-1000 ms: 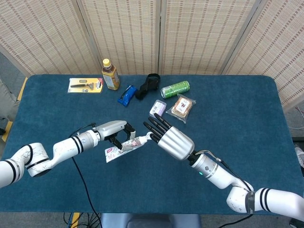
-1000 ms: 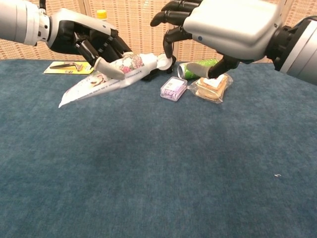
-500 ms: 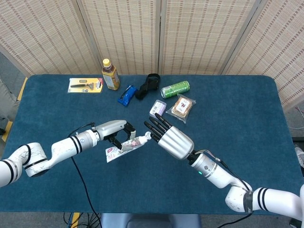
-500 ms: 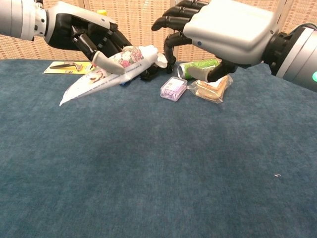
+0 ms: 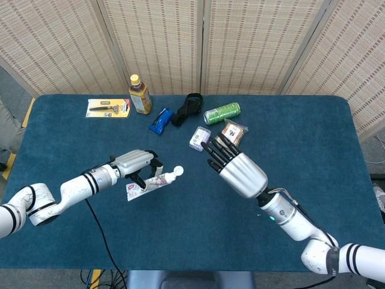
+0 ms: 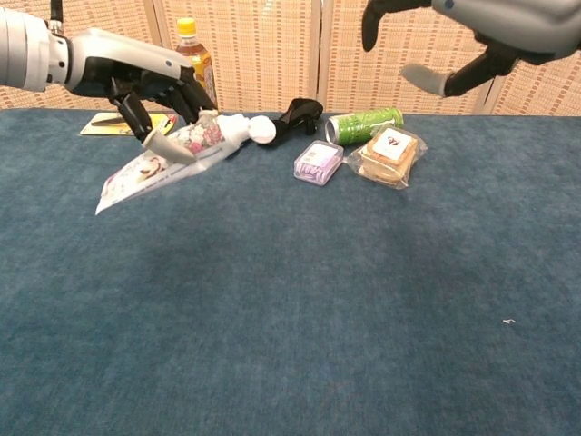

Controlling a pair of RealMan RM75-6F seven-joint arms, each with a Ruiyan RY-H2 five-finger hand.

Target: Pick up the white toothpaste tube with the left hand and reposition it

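Note:
My left hand (image 5: 135, 165) (image 6: 150, 86) grips the white toothpaste tube (image 5: 151, 182) (image 6: 172, 154) around its middle and holds it above the blue table. The tube slopes, its round cap (image 5: 177, 171) (image 6: 261, 130) up and to the right, its flat crimped end (image 6: 113, 193) down and to the left. My right hand (image 5: 237, 168) (image 6: 472, 36) is open, fingers spread, raised well to the right of the tube and apart from it. In the chest view only part of its palm, its thumb and a finger show at the top edge.
At the back of the table stand a tea bottle (image 5: 139, 95), a razor pack (image 5: 108, 108), a blue packet (image 5: 160, 120), a black clip (image 5: 187, 107), a green can (image 5: 222, 112) (image 6: 363, 125), a small purple box (image 5: 200, 138) (image 6: 319, 163) and a wrapped snack (image 5: 233, 132) (image 6: 388, 156).
My right hand has let go of the tube's cap and drawn back up and to the right. My left hand has carried the tube a little to the left.

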